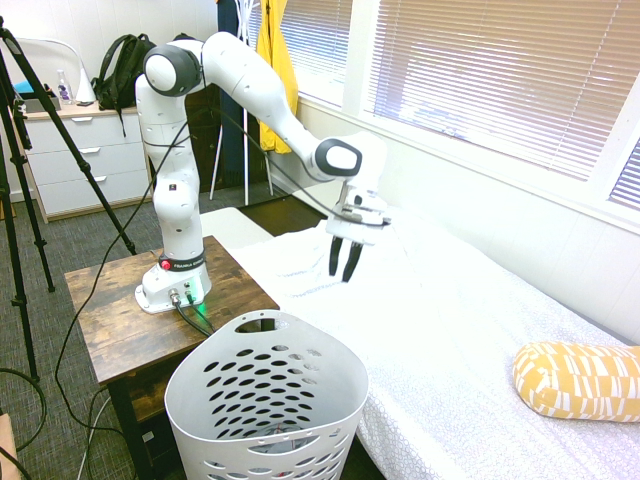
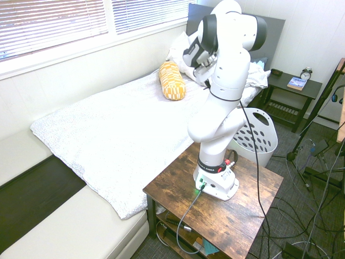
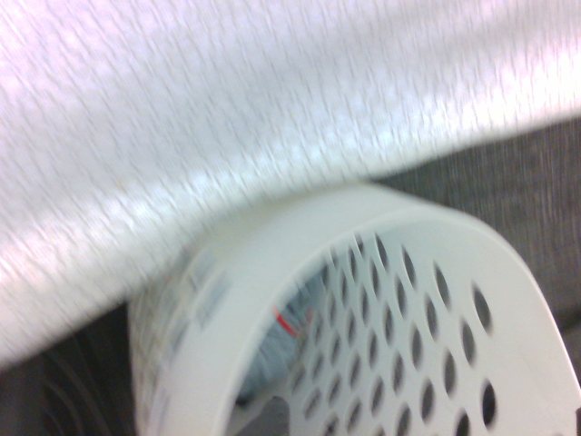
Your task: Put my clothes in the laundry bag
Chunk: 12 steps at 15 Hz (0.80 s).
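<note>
The laundry bag, a white plastic basket (image 1: 265, 400) with oval holes, stands on the floor between the wooden stand and the bed; it also shows beyond the arm (image 2: 260, 135). In the wrist view its rim (image 3: 363, 236) fills the lower part, and the clothes (image 3: 283, 338), a grey bundle with a red streak, lie inside it. My gripper (image 1: 345, 262) hangs above the bed's edge, behind and above the basket, fingers pointing down. It is open, with nothing between the fingers.
A white bed cover (image 1: 450, 330) spreads to the right with a yellow patterned pillow (image 1: 575, 380) on it. The wooden stand (image 1: 110, 310) is left of the basket. A yellow garment (image 1: 275, 60) and a black backpack (image 1: 125, 70) are at the back.
</note>
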Available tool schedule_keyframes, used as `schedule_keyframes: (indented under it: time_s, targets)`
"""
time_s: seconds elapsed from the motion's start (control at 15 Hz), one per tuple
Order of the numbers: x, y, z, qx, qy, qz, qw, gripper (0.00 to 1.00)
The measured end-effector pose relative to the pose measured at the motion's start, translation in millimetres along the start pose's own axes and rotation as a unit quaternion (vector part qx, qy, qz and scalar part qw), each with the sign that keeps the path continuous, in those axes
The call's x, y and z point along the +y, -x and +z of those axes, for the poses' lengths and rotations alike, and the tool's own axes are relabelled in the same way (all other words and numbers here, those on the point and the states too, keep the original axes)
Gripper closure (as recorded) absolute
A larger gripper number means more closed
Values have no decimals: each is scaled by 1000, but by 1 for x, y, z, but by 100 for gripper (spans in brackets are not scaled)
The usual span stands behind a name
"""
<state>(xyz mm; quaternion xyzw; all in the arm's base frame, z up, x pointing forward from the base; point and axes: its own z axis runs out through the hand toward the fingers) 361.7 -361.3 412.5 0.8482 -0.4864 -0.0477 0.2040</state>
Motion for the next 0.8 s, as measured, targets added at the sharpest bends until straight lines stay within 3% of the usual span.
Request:
schedule_keyframes:
  time_s: [0.33,0.6,0.8]
  targets:
    - [-174,28,-82,36,-101,-20,994,0]
    - [-331,182,-162,66,-187,-62,978,0]
    - [-376,237,-181,69,-204,-74,974,0]
